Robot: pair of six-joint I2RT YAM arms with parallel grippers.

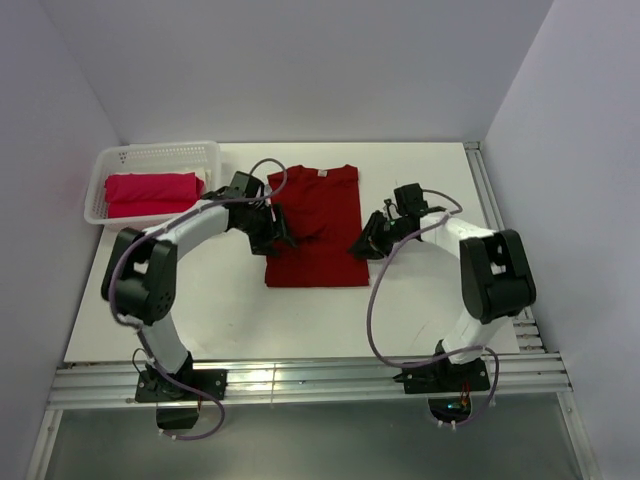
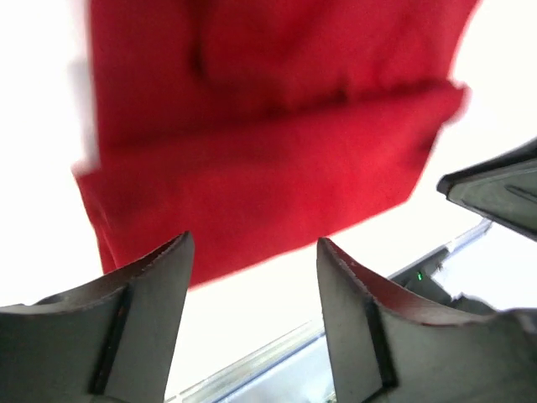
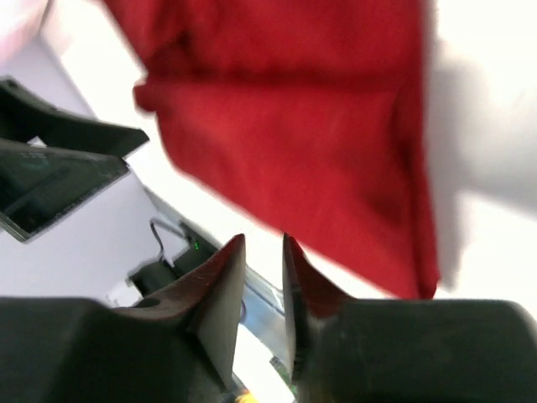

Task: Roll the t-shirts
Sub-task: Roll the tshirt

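Left fingers (image 2: 143,319) wide apart, right fingers (image 3: 218,290) barely apart, both empty; only top view shows pink t-shirt (image 1: 150,193) in basket (image 1: 165,150).

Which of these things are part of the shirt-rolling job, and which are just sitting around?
Part of the job:
- dark crimson t-shirt, spread flat on the table
- pinkish-red t-shirt, lying in the basket

Just lying about:
- white lattice basket, at the table's far left
- table

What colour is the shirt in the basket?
The shirt in the basket is bright pinkish-red; top view shows it best.
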